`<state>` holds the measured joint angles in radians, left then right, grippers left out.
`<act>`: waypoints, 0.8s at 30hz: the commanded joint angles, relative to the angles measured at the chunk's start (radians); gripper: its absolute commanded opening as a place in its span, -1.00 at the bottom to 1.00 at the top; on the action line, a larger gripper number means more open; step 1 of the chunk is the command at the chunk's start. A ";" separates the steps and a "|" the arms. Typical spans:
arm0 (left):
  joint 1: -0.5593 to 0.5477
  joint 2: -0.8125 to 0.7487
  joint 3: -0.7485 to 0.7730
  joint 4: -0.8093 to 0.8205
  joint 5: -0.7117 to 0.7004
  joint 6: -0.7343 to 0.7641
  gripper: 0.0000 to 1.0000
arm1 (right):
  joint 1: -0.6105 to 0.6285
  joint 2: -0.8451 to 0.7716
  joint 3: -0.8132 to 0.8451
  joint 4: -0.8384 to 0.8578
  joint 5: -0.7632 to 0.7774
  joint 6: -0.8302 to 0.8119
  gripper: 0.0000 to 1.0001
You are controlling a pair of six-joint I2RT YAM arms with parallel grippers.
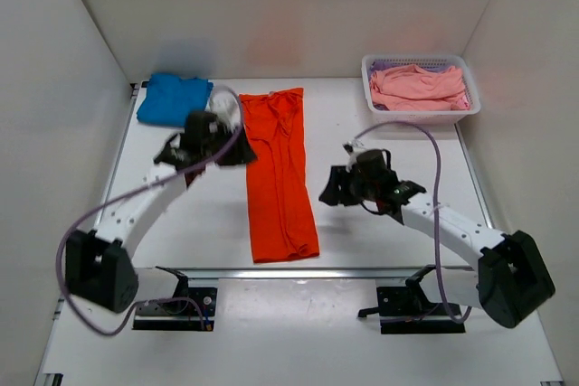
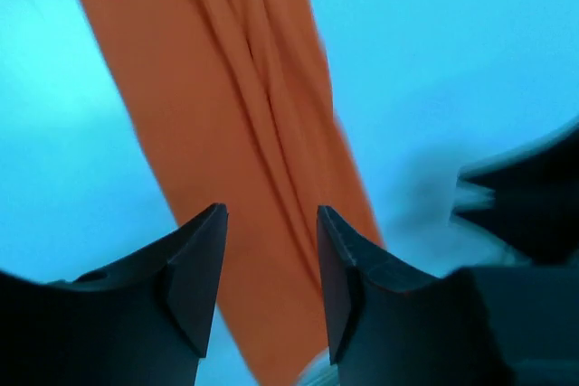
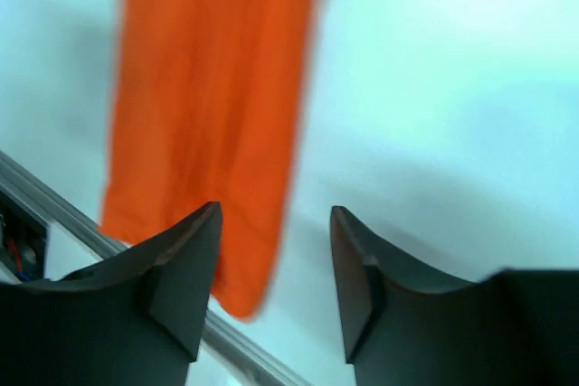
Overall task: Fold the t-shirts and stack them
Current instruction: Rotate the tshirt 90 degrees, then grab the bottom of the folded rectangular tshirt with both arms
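Hovering | left gripper (image 2: 271, 209) parted, empty | right gripper (image 3: 276, 208) parted, empty | orange t-shirt (image 1: 279, 178) lying between them

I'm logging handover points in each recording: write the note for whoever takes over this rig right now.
Left gripper: jaws apart, holding nothing, by the far end of the orange t-shirt.
Right gripper: jaws apart, holding nothing, just right of that shirt.
The orange t-shirt lies mid-table as a long narrow strip. The blue t-shirt sits folded at the far left corner. The pink t-shirts lie bunched in the white basket, far right.
Done: blue folded; orange folded lengthwise.
Left: fold orange crosswise, probably stack it on blue, then fold and stack the pink ones.
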<state>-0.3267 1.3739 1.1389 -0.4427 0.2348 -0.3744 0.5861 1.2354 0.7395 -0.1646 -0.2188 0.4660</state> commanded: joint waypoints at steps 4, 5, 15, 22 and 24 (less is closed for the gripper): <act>-0.161 -0.260 -0.592 0.027 0.032 -0.141 0.15 | -0.042 -0.169 -0.296 -0.041 -0.174 0.163 0.09; -0.179 -0.281 -0.655 0.042 0.038 -0.164 0.15 | -0.040 -0.174 -0.331 -0.008 -0.186 0.175 0.07; -0.218 -0.414 -0.823 0.156 0.063 -0.307 0.14 | 0.047 -0.083 -0.411 0.154 -0.241 0.293 0.03; -0.331 -0.320 -0.774 0.194 0.049 -0.354 0.13 | 0.118 0.088 -0.310 0.146 -0.243 0.286 -0.10; -0.337 -0.291 -0.763 0.180 0.049 -0.353 0.03 | 0.133 0.133 -0.289 0.143 -0.252 0.281 -0.20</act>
<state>-0.6468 1.0554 0.3462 -0.2676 0.2958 -0.7136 0.6941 1.3163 0.4297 -0.0055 -0.4850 0.7563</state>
